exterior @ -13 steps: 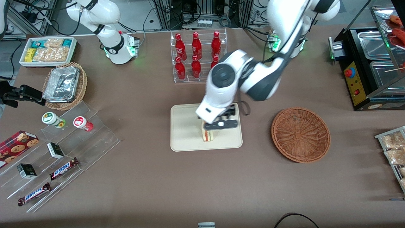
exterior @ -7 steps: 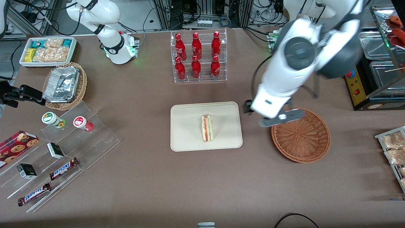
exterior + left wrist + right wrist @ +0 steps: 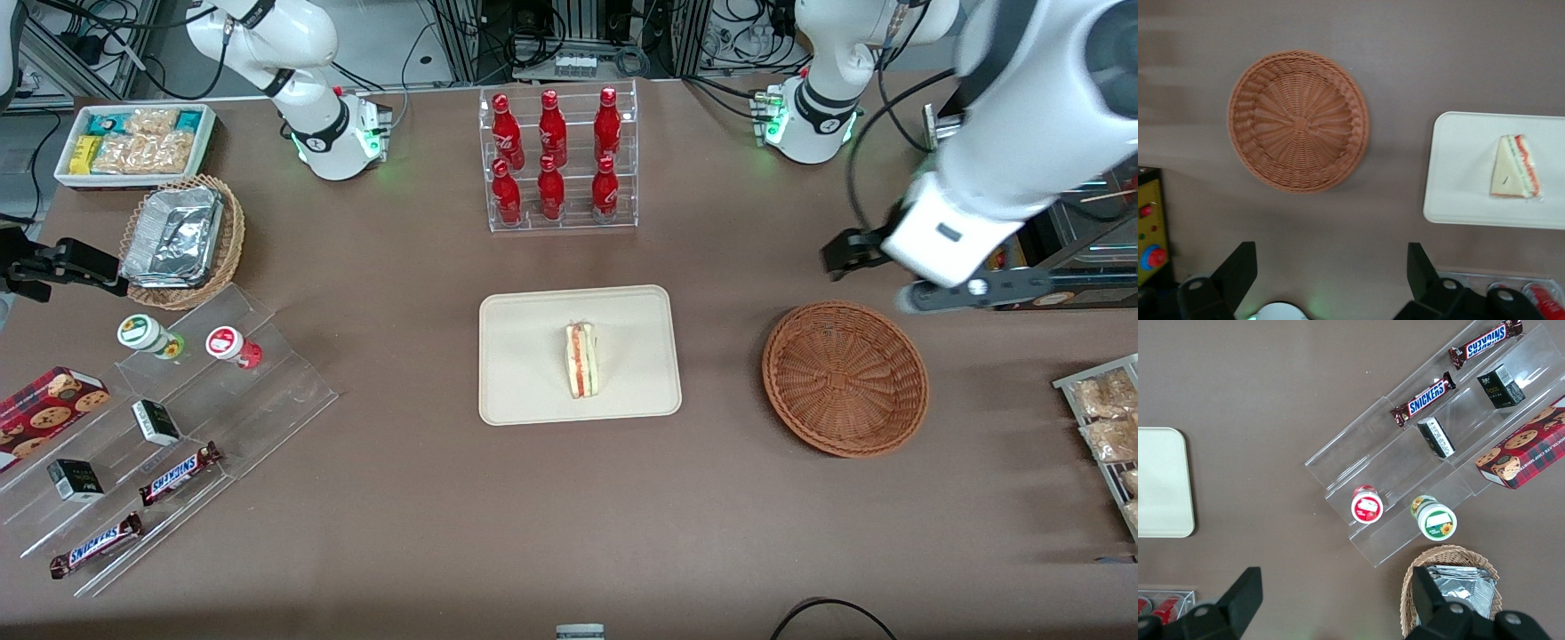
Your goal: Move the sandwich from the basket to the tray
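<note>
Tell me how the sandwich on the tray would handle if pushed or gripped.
The sandwich is a bread wedge, so probably soft and easily squashed. Its wrap may be slippery. Standing on its edge on the tray, it could tip. The open gripper hangs above the table near the basket.

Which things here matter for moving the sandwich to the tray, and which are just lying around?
For the job: sandwich, on the tray; empty basket; gripper, jaws open, raised above the table beside the basket.

Lying about: cola bottles, Snickers bars, foil trays, cookie box.
</note>
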